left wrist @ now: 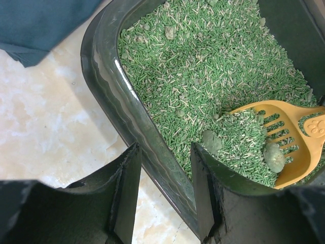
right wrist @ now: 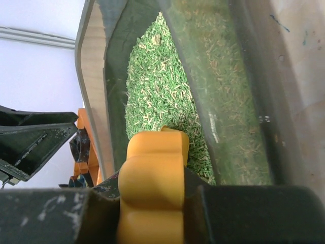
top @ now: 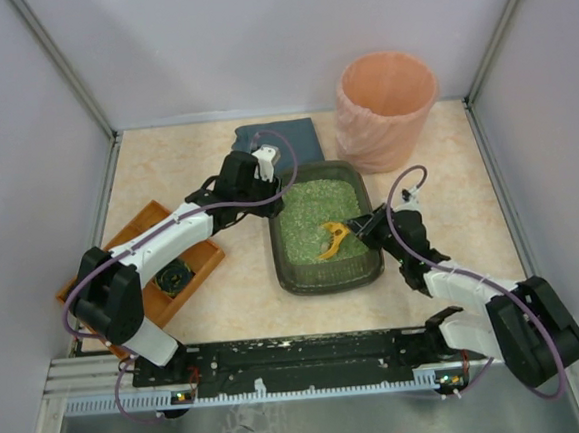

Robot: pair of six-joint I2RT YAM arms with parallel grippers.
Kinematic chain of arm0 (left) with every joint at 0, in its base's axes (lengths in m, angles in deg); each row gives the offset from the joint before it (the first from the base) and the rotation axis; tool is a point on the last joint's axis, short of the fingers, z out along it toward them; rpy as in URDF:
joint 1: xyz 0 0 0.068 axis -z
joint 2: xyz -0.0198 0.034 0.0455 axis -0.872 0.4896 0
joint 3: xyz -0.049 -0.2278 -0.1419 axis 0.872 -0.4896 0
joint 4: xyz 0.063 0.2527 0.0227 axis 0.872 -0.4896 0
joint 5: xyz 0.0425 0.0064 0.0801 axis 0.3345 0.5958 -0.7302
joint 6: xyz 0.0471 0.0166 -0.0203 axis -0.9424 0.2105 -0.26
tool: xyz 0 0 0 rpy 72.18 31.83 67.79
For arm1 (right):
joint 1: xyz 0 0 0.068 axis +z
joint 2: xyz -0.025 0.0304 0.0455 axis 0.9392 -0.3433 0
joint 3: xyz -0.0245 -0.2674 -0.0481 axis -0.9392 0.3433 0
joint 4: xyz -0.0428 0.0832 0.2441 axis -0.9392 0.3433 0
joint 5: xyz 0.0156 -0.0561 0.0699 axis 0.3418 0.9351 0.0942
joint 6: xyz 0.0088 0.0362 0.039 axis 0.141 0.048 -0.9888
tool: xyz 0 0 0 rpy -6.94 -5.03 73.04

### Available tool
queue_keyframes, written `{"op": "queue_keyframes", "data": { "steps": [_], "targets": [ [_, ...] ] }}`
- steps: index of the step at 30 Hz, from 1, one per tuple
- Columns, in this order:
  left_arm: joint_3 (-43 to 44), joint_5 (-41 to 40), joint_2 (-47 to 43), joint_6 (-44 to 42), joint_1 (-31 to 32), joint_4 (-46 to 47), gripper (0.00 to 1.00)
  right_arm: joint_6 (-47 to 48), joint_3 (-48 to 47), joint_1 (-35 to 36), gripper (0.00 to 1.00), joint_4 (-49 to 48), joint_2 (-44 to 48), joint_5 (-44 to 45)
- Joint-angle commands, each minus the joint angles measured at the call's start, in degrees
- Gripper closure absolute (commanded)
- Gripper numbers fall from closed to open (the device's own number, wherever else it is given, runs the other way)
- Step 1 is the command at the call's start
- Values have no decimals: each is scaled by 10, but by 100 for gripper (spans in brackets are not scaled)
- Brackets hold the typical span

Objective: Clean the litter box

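My left jaws pinch the litter box wall at its far left corner | my right jaws pinch the yellow scoop inside it | box sits mid bench

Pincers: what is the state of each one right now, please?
Left pincer: closed on the litter box rim.
Right pincer: closed, holding the yellow scoop.

One litter box, one scoop

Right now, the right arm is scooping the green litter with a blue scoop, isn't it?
No: the scoop is yellow-orange, not blue, as the left wrist view shows. The right gripper does hold it in the green litter.
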Motion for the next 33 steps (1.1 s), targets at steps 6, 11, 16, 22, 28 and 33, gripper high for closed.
{"op": "queue_keyframes", "data": {
  "steps": [6,11,16,22,28,33],
  "targets": [
    [8,1,-15,-5,0,11,50,16,13,-60,100,-81,61,-67],
    [6,2,-17,-5,0,13,50,12,9,-97,100,-116,54,-113],
    [4,0,-20,-5,0,16,50,-13,4,-144,100,-187,17,-183],
    [3,5,-23,-7,0,18,50,-65,11,-191,100,-251,-7,-237],
    [-1,1,-30,-7,0,23,48,-88,7,-195,100,-266,-8,-238],
    [-2,3,-32,-6,0,26,47,-109,9,-226,100,-313,-27,-284]
  ]
}}
